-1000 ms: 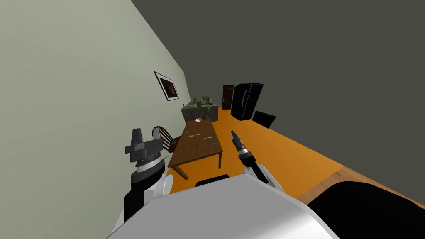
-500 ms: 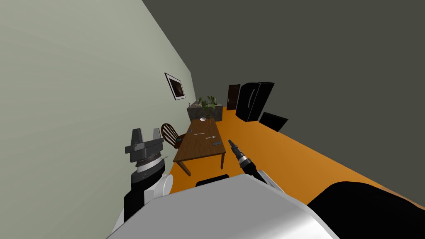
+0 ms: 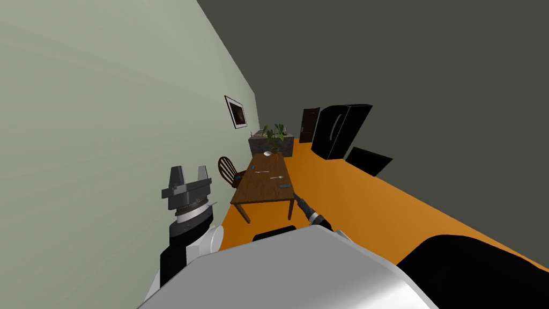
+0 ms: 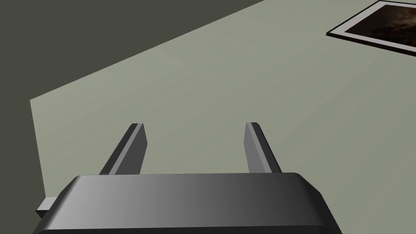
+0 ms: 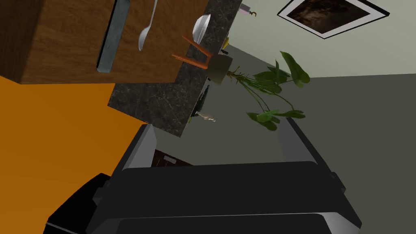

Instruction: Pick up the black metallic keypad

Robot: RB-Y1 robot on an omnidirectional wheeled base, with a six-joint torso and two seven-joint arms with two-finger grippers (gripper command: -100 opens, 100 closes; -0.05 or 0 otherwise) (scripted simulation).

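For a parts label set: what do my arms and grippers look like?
Left gripper: dark grey box, two flat grey blade fingers, on a ribbed dark wrist with a white band and black forearm. Right gripper: same grey blades on a black box; slim dark arm with a silvery ring.

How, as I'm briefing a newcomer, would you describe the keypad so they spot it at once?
Start at the wooden table beside the pale wall. The keypad lies on its top toward the near end, by the edge facing the orange floor. It is a dark, flat, oblong slab, unlike the silvery spoon next to it and the white bowl at the far end.
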